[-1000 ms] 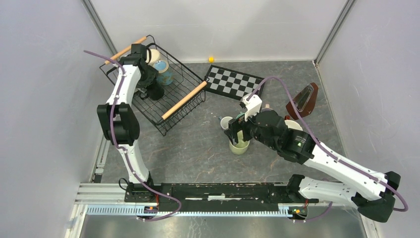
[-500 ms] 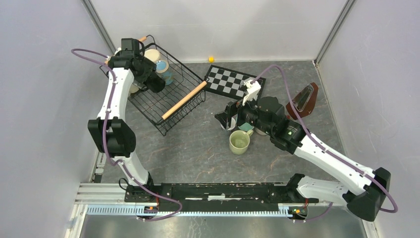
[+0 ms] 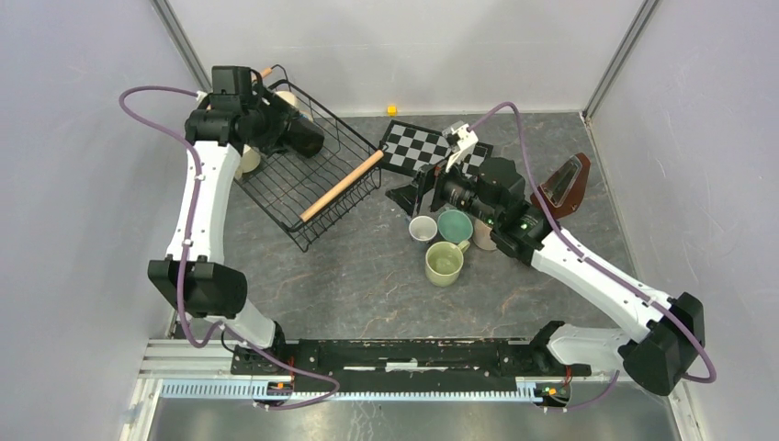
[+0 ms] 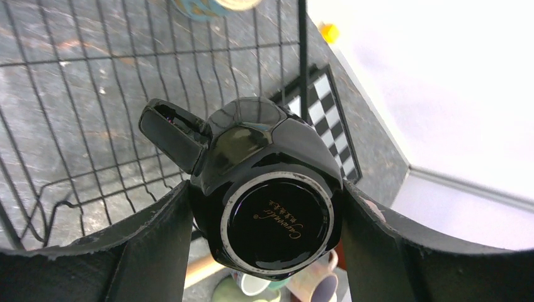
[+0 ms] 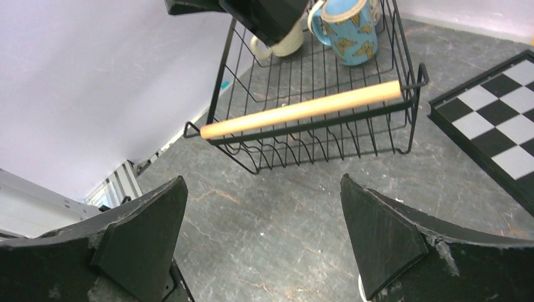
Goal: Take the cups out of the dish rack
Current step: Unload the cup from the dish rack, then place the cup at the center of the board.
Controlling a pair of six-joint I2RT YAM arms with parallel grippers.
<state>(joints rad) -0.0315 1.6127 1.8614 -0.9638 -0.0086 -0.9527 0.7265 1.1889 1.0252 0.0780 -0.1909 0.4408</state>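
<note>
The left gripper [image 4: 264,211] is clamped on the black mug [image 4: 252,132], one finger on each side of its body. The mug's base faces the wrist camera and its handle sticks out to one side. From overhead this mug hangs over the far part of the dish rack [image 3: 303,234], with the rack's wire floor showing beyond it, so it is lifted clear of the wires.

Inside the rack, at its far end, stand a blue butterfly-patterned mug [image 5: 349,34] and a cream mug [image 5: 283,44]. A light wooden handle [image 3: 342,186] runs along the rim of the rack that faces the right arm.

The right gripper [image 5: 264,217] is spread wide with nothing between its fingers. It hovers over bare table just outside that wooden-handled rim and looks back toward the rack.

To the right of the rack three unloaded cups sit close together on the table: a small white cup [image 3: 423,228], a teal cup [image 3: 455,225] and a light green cup [image 3: 445,263]. A beige-pink one may sit just behind them, but the right arm mostly covers it.

The checkered board [image 3: 413,147] lies beside the rack's far right corner. The brown metronome [image 3: 562,186] stands well to the right of the rack.
</note>
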